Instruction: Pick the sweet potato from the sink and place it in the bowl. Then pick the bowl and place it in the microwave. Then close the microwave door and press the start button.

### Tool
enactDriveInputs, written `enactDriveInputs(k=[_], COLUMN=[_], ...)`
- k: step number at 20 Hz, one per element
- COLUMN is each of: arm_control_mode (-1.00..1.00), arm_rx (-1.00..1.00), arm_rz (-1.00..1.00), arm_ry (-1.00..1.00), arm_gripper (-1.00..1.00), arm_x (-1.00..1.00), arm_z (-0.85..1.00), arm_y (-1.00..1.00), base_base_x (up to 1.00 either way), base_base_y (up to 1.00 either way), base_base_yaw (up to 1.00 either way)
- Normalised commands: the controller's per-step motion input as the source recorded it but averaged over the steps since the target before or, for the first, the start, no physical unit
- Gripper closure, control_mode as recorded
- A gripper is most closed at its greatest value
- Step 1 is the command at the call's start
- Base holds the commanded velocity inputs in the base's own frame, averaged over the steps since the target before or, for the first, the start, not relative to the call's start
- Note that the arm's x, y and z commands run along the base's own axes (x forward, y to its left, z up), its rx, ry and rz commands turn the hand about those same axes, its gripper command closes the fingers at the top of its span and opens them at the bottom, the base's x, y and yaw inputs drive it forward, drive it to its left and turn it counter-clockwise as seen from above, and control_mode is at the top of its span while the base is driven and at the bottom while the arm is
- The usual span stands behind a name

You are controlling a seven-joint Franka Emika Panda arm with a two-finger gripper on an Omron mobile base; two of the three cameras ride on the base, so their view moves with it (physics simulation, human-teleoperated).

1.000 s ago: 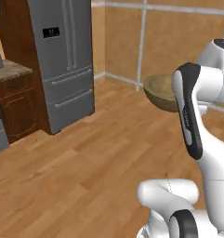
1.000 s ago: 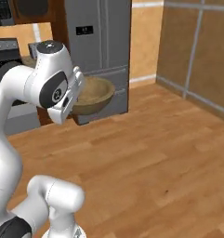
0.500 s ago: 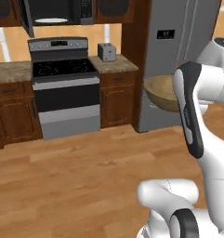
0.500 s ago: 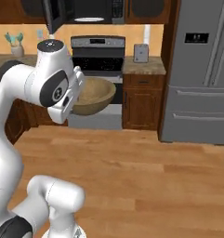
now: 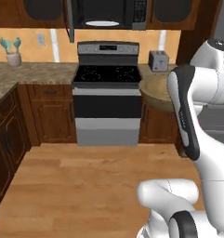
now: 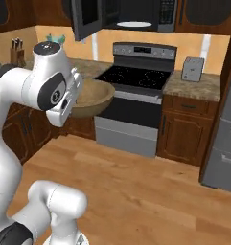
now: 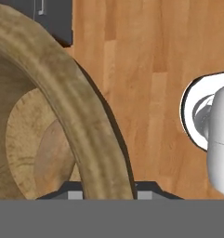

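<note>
Whole view swung round over the last second: fridge and bare floor a moment ago, now squared up on the stove with the microwave straight above it. That's the base turning, not the kitchen shifting. Means the carry leg is nearly done and the bowl just needs lifting up and in.

Hand clamped partway closed on the thick rim of the wooden bowl, one finger inside the rim and one outside. Bowl held level out in front of the arm, at about stove-top height. Something orange-brown lying in the bottom of the bowl, close under the hand, probably the sweet potato, though hard to say for sure from that angle.

Microwave door swung wide open to the left, well above the hand, white turntable plate visible inside. Open floor below the hand, nothing in the way down there. Worth watching: door edge hanging out over the approach, stove front edge ahead of the bowl, toaster on the counter off to the right, well apart. Opening looks wide enough, just needs height first.
</note>
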Motion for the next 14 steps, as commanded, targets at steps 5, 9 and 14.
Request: enactDriveInputs(k=[5,9,14], arm_control_mode=[1.0,1.0,1.0], arm_rx=[0.0,0.0,0.0], arm_rz=[0.0,0.0,0.0], arm_ry=[0.0,0.0,0.0], arm_gripper=[1.0,1.0,1.0], arm_x=[0.0,0.0,0.0], arm_z=[0.0,0.0,0.0], arm_y=[0.0,0.0,0.0], base_base_x=[1.0,1.0,0.78], base_base_y=[-0.74,-0.89,-0.86], base_base_yaw=[0.41,0.38,0.36])
